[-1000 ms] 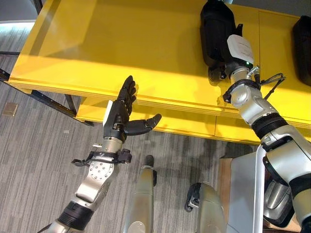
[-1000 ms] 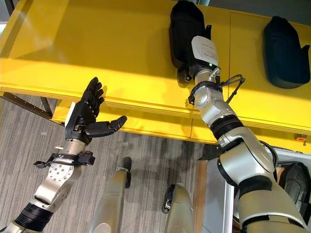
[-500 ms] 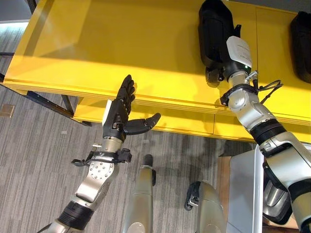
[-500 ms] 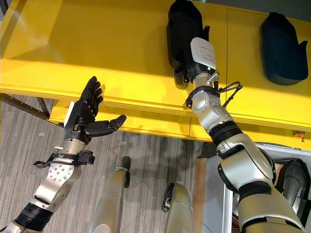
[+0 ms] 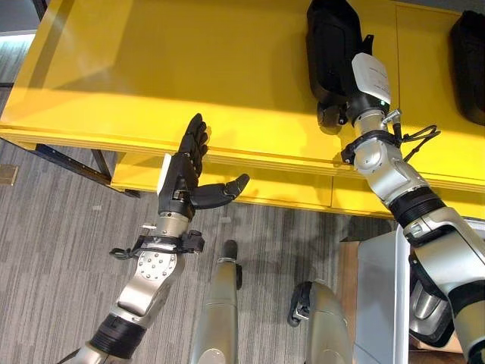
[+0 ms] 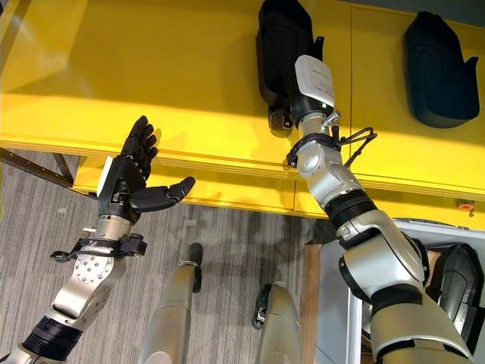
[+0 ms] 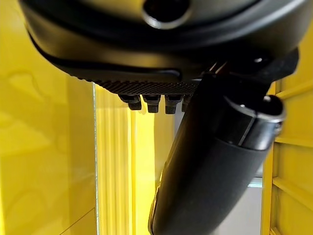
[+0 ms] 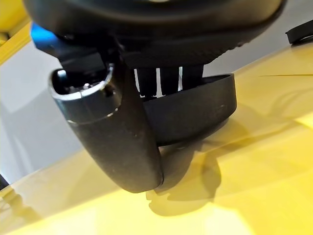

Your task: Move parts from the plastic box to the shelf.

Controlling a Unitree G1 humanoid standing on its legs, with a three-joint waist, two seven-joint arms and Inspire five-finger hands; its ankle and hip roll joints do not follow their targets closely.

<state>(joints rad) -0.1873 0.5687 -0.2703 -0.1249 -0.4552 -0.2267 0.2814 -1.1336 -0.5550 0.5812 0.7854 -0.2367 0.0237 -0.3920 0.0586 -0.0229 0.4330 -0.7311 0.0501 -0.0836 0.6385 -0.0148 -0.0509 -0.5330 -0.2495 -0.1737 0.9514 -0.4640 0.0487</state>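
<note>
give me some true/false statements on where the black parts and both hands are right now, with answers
1. The right hand is at a black part lying on the yellow shelf. True.
2. The left hand holds a black part. False: its fingers are straight and spread and it holds nothing, raised in front of the shelf's edge.
3. A second black part lies on the shelf to the right of the one at the right hand. True.
4. The two black parts on the shelf touch each other. False: bare yellow shelf shows between them.
5. The shelf is blue. False: it is yellow.
</note>
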